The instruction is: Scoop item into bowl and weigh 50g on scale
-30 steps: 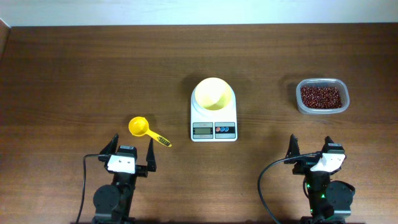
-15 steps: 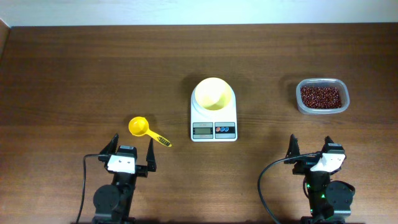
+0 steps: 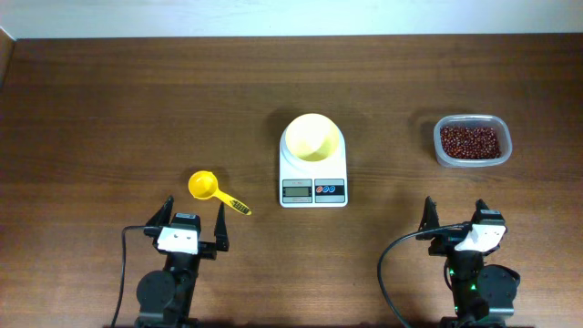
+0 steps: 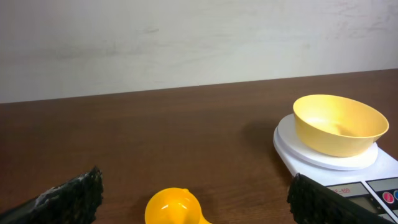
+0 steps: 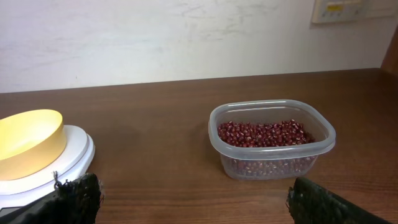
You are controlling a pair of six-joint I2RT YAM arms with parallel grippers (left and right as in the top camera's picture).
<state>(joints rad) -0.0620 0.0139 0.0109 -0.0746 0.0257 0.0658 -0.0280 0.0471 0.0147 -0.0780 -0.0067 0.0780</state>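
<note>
a white scale (image 3: 313,190) sits mid-table (image 3: 109,109), its display edge facing the arms, with the yellow bowl (image 3: 312,138) on its platform. a yellow scoop (image 3: 205,187) lies to the left of the scale, apart from it, handle angled toward the near right. it is just ahead of the left gripper (image 3: 195,206), whose fingers stand spread wide, touching nothing. the beans (image 3: 470,140) lie in a clear tub (image 3: 441,155) far to the right, well apart from the scale, and the right gripper (image 3: 455,206) waits near the front edge, likewise spread wide.
</note>
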